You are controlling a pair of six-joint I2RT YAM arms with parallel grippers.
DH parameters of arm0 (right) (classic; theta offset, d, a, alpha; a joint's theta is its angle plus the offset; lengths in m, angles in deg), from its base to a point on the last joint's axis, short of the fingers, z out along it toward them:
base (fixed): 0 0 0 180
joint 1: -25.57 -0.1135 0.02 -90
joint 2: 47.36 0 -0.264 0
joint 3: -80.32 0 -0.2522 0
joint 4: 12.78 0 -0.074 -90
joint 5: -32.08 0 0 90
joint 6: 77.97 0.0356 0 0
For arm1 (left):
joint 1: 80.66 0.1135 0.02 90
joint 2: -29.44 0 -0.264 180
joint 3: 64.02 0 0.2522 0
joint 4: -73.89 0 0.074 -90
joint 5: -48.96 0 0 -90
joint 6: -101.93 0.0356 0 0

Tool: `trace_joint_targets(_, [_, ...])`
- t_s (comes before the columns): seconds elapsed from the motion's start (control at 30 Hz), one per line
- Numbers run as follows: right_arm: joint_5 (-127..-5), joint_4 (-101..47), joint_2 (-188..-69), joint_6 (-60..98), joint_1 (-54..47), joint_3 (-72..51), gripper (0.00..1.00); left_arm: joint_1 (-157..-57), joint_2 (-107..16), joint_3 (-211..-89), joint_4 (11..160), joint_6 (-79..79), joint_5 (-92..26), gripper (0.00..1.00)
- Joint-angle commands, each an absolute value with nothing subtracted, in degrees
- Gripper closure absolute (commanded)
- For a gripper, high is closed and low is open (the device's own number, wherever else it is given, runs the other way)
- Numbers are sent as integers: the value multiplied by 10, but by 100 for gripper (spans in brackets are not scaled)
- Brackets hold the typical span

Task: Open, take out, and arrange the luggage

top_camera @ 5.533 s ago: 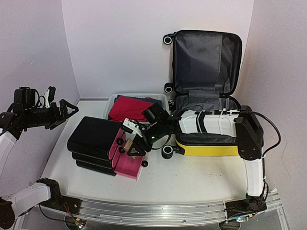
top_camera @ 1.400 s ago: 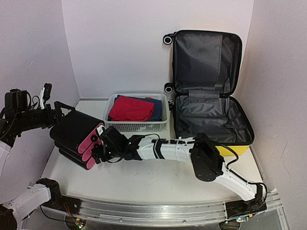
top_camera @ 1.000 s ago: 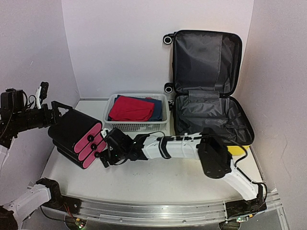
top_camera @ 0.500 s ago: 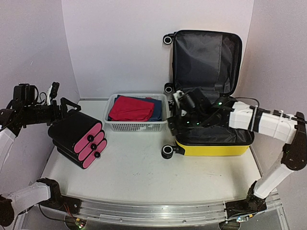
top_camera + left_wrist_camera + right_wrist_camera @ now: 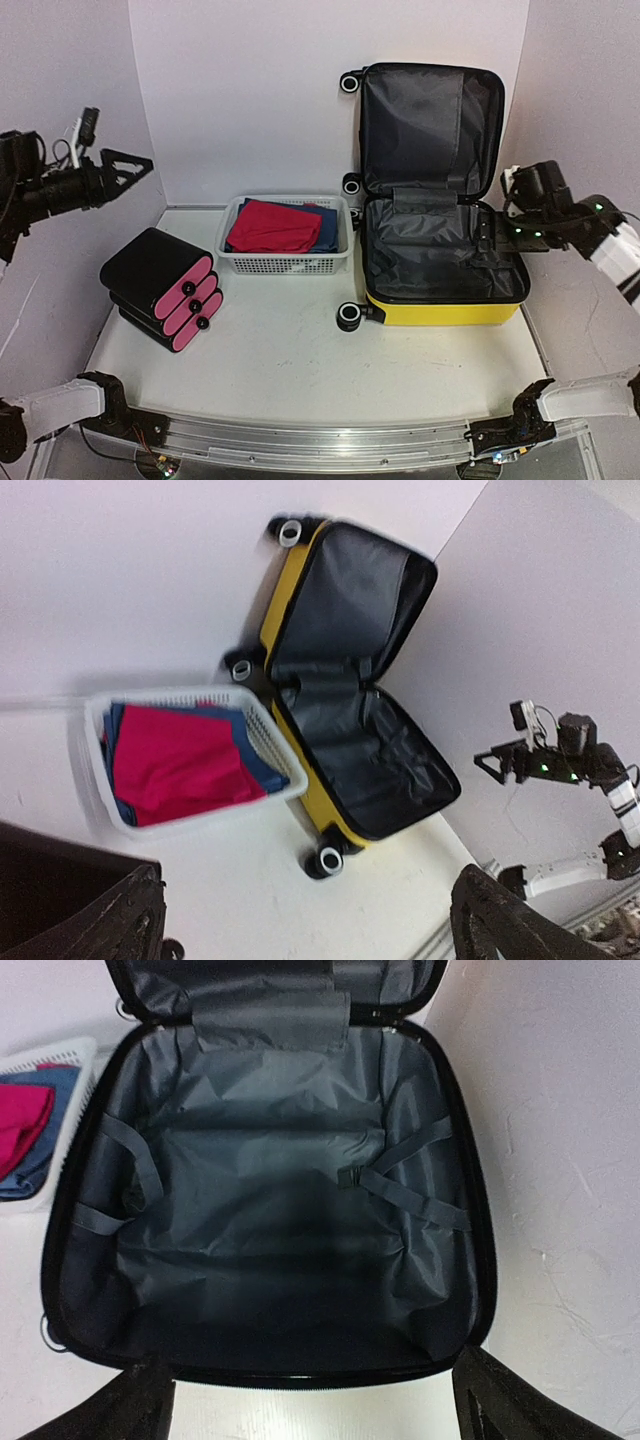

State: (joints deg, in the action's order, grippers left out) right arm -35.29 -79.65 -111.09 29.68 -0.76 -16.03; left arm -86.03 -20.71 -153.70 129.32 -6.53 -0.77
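Luggage (image 5: 440, 312) lies open at right rear of worktop (image 5: 300, 370), lid upright at back wall. Right gripper (image 5: 487, 243) wide apart over its right rim. Left gripper (image 5: 128, 172) wide apart, high by left wall. Wide worktop gap before basket (image 5: 285, 262). Only right wrist shows lining straps (image 5: 400, 1195).
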Motion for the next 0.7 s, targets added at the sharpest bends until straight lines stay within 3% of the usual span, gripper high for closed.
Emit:
trace_joint_targets(0.0, [-353,-813,-988,244,-12,-127,2,-863,-161,-1628,1211,-40,-82,0])
trace_joint_targets(0.37, [-385,-805,-865,187,-12,-95,2,-863,-151,-1637,1130,-73,-117,1])
trace_joint_targets(0.67, [-385,-802,-839,219,-12,-120,2,-863,-167,-1636,1122,-87,-93,1])
